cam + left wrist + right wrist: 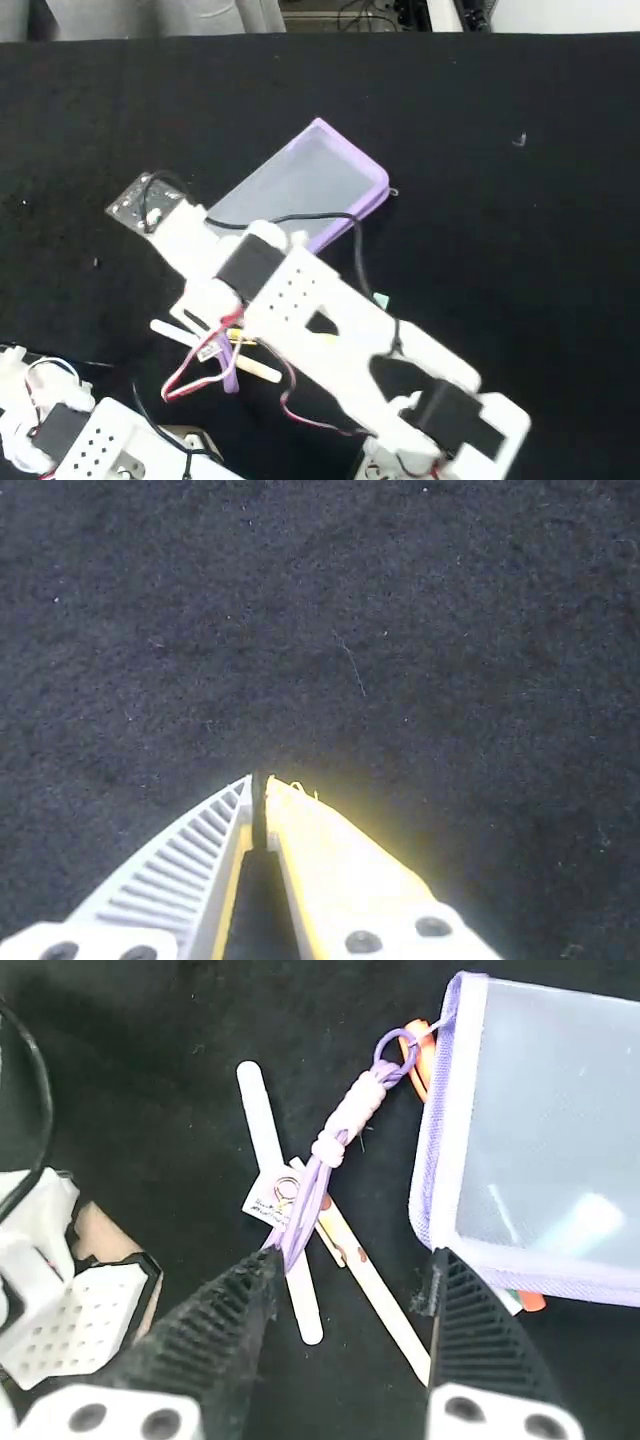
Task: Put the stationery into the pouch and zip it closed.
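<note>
Pouch [300,185] lying flat, long axis slanting away from right hand [350,1265], its fingers standing apart. Pale item [590,1215], possibly eraser, sitting inside pouch. Left hand [258,785] holding fingers together.

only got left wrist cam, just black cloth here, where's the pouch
observer: The pouch lies mid-table in the high view, its near end under the right arm.
operator: right gripper holding anything
observer: No, the right gripper is open above a purple cord and white sticks beside the pouch.
operator: anything inside
observer: A pale shape shows through its clear side; inside or underneath, I cannot tell.
</note>
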Robot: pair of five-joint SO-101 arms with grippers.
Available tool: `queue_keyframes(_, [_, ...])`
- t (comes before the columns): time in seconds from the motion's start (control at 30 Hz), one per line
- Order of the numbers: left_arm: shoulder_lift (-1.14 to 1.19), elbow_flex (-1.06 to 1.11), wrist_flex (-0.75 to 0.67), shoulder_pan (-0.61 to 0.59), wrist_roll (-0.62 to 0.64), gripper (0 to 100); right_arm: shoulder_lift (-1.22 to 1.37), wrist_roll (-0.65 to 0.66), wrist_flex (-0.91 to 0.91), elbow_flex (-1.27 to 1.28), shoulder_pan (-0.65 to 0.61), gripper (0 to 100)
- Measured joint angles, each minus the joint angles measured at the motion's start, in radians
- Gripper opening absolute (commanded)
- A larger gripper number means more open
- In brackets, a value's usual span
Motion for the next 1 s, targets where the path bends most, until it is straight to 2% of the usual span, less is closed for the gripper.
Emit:
queue_keyframes(0.37, [0.000, 0.000, 0.000, 0.000, 0.000, 3, 0.196, -0.126, -0.115, -0.006, 0.000, 23.0])
queue_keyframes(0.53, [0.000, 0.000, 0.000, 0.000, 0.000, 3, 0.265, -0.137, -0.132, -0.006, -0.009, 23.0])
queue_keyframes(1.0, [0.000, 0.000, 0.000, 0.000, 0.000, 3, 0.476, -0.170, -0.345, -0.006, -0.017, 23.0])
